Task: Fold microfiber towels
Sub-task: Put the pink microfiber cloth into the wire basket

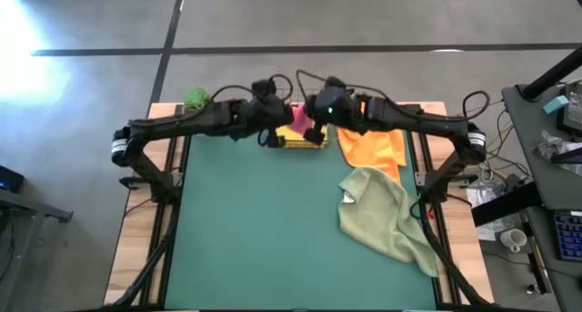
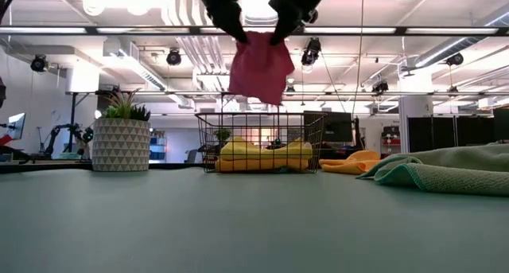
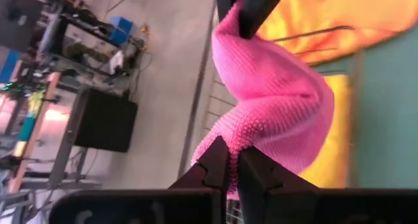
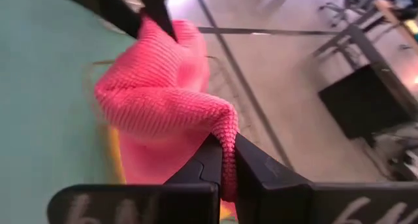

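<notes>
Two robot arms meet above a wire basket (image 2: pixel 258 142) at the far edge of a green table (image 1: pixel 264 230). The left gripper (image 3: pixel 227 168) and the right gripper (image 4: pixel 225 160) are each pinched tight on an edge of a pink towel (image 2: pixel 261 64), which hangs between them in the air over the basket. A yellow towel (image 2: pixel 262 156) lies in the basket. An orange towel (image 1: pixel 371 146) and a sage green towel (image 1: pixel 386 212) lie rumpled on the table's right side. The yellow towel looks folded already, so the task seems under way.
</notes>
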You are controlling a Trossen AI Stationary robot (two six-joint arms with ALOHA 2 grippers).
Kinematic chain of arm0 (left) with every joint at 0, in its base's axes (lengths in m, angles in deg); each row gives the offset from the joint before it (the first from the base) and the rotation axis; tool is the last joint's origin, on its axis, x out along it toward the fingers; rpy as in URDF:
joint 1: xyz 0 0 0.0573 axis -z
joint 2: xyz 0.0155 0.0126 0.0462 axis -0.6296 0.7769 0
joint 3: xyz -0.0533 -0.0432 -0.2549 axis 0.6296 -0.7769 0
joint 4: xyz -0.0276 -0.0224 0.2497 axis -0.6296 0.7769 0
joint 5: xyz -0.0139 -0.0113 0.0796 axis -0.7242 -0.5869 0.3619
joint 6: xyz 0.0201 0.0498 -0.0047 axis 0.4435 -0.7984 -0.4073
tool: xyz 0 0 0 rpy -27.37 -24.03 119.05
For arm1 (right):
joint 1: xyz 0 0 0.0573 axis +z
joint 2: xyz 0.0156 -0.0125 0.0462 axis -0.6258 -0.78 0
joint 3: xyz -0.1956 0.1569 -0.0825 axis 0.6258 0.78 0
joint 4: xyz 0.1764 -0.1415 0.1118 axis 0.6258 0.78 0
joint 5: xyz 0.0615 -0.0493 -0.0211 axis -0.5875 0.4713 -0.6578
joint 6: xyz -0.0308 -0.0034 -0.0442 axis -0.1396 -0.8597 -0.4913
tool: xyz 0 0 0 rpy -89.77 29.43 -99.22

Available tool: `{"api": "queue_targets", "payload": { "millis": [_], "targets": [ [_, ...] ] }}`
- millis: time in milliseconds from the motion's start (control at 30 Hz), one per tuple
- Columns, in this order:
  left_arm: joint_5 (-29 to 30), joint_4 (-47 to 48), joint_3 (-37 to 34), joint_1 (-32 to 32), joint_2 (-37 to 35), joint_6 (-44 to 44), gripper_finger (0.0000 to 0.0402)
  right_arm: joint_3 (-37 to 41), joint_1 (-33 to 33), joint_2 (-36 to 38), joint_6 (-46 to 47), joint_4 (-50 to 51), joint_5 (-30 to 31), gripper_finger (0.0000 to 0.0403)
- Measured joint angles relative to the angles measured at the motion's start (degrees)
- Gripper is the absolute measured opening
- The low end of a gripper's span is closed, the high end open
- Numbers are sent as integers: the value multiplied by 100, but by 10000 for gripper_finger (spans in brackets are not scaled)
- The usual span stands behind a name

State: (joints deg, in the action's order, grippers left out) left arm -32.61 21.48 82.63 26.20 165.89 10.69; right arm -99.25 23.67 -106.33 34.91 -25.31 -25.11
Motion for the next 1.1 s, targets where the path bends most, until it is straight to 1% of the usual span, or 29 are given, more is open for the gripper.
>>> {"api": "queue_targets", "payload": {
  "millis": [100,233,333,467,700,800,967,1100],
  "targets": [
    [-96,-204,0,-312,176,-80,1,0,-356,0,-233,-142,-51,8],
    [-278,-576,-4,-749,527,-158,1,0,-835,-61,-420,-304,-465,8],
    [-283,-1005,-4,-1039,831,-249,1,0,-1148,-233,-585,-302,-558,8],
    [-400,-1436,-3,-1298,1205,-419,1,9,-1593,-553,-695,-401,-1074,8],
    [-610,-1581,204,-1529,1809,-529,1,9,-2212,-1040,-1080,-815,-1857,8],
    [-616,-1699,229,-1593,1988,-753,1,9,-2382,-1132,-1240,-913,-2109,8],
    [-534,-1745,225,-1652,2056,-1112,1,9,-2559,-1152,-1362,-1201,-2512,8],
    [-486,-1546,221,-1681,2003,-1102,1,11,-2578,-1145,-1086,-1079,-2957,8]
  ]
}}
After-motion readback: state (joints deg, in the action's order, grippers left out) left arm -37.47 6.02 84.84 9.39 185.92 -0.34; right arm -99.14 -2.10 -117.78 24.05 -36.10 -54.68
